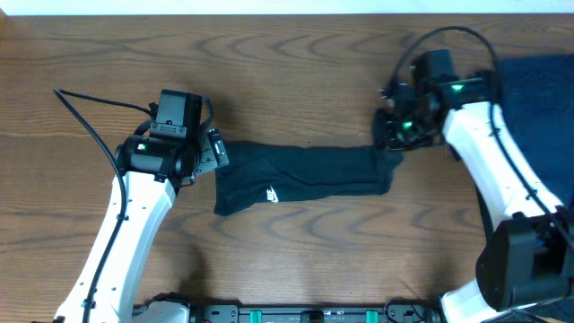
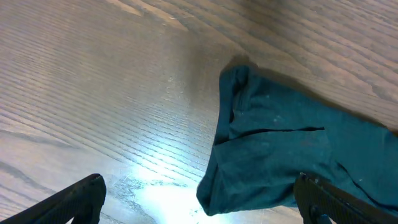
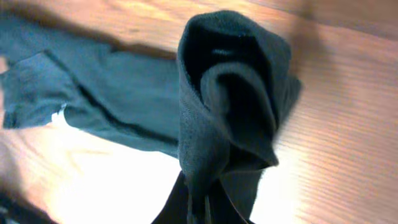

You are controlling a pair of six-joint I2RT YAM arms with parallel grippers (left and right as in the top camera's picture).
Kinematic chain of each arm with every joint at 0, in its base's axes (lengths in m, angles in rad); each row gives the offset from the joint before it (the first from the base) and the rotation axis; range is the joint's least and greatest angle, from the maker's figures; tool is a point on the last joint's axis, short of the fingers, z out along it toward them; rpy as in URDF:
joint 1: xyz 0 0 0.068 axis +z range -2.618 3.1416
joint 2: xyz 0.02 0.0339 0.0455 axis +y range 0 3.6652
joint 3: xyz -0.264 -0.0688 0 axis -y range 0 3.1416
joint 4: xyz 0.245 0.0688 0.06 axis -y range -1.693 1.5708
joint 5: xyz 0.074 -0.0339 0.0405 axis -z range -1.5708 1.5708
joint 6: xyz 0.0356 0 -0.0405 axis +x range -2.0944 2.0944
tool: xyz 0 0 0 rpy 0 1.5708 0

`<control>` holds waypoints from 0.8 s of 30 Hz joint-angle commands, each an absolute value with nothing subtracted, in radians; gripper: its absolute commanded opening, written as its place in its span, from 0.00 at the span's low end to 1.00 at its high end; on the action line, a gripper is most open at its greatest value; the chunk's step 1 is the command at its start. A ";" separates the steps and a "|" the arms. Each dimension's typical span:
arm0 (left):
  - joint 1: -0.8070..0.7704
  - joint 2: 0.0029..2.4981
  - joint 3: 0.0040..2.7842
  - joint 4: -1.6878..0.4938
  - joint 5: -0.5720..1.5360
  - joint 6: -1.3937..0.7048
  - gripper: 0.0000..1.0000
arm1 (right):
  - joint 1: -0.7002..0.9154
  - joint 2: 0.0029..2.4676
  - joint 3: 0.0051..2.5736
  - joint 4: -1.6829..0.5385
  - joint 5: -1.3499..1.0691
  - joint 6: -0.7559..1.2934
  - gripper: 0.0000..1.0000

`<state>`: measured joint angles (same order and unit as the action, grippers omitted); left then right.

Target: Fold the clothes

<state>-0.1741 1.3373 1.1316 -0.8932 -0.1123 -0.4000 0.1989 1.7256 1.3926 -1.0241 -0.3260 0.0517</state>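
A black T-shirt (image 1: 300,178) with a small white logo (image 1: 272,191) lies folded into a long strip across the table's middle. My left gripper (image 1: 213,154) is open at the strip's left end; in the left wrist view its fingers (image 2: 199,202) straddle the cloth's corner (image 2: 273,149) without closing. My right gripper (image 1: 392,144) is shut on the strip's right end. In the right wrist view the gripped cloth (image 3: 227,106) bunches up from the shut fingers (image 3: 211,208). A navy garment (image 1: 538,117) lies at the right edge.
The wooden table (image 1: 296,81) carries both arms. A black cable (image 1: 94,108) trails from the left arm. The right arm (image 1: 498,170) stretches over the navy garment's near edge. The arm bases stand at the front edge.
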 commanded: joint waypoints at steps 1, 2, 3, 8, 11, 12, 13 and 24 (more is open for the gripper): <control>-0.176 1.343 1.134 -0.897 -0.128 -0.405 0.98 | 0.268 1.731 1.396 -1.000 -0.323 0.056 0.02; -0.176 1.343 1.134 -0.897 -0.128 -0.405 0.98 | 0.285 1.736 1.393 -0.994 -0.304 0.057 0.03; -0.176 1.343 1.134 -0.897 -0.128 -0.405 0.98 | 0.304 1.743 1.389 -0.990 -0.283 0.065 0.03; -0.175 1.343 1.134 -0.897 -0.128 -0.405 0.98 | 0.377 1.792 1.370 -0.934 -0.277 0.067 0.04; -0.176 1.343 1.134 -0.897 -0.128 -0.405 0.98 | 0.413 1.837 1.370 -0.894 -0.277 0.098 0.05; -0.176 1.343 1.134 -0.897 -0.128 -0.405 0.98 | 0.420 1.848 1.370 -0.888 -0.277 0.102 0.05; -0.176 1.343 1.134 -0.897 -0.128 -0.405 0.98 | 0.431 1.864 1.370 -0.876 -0.277 0.113 0.05; -0.176 1.343 1.134 -0.897 -0.128 -0.405 0.98 | 0.525 2.007 1.370 -0.733 -0.377 0.253 0.05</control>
<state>-0.1741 1.3373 1.1316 -0.8936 -0.1123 -0.4000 0.4999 1.9877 1.3769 -0.7551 -0.3016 0.1871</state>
